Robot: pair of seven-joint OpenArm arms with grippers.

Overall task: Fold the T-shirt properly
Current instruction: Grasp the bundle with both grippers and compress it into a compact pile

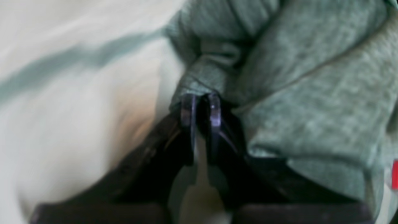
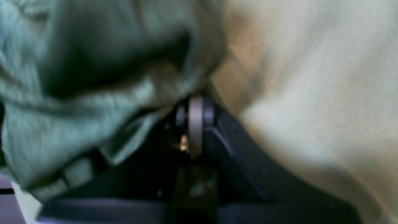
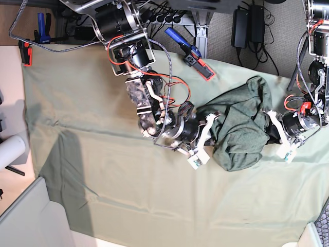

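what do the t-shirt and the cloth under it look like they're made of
T-shirt: looks like soft heathered knit, matte grey-green; flecked texture and limp bunched folds show in the left wrist view. Table cloth: thin pale green fabric, matte, lying flat with shallow wrinkles; its weave is too fine to tell.

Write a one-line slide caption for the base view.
Two grippers, left and right, pinch opposite sides of a bunched T-shirt above a pale green cloth.

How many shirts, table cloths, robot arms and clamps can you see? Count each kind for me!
T-shirt: 1
Pale green table cloth: 1
Robot arms: 2, one ending at the right gripper, one at the left gripper
Clamps at the cloth's far edge: 2, a blue clamp and a red clamp
Total: 6
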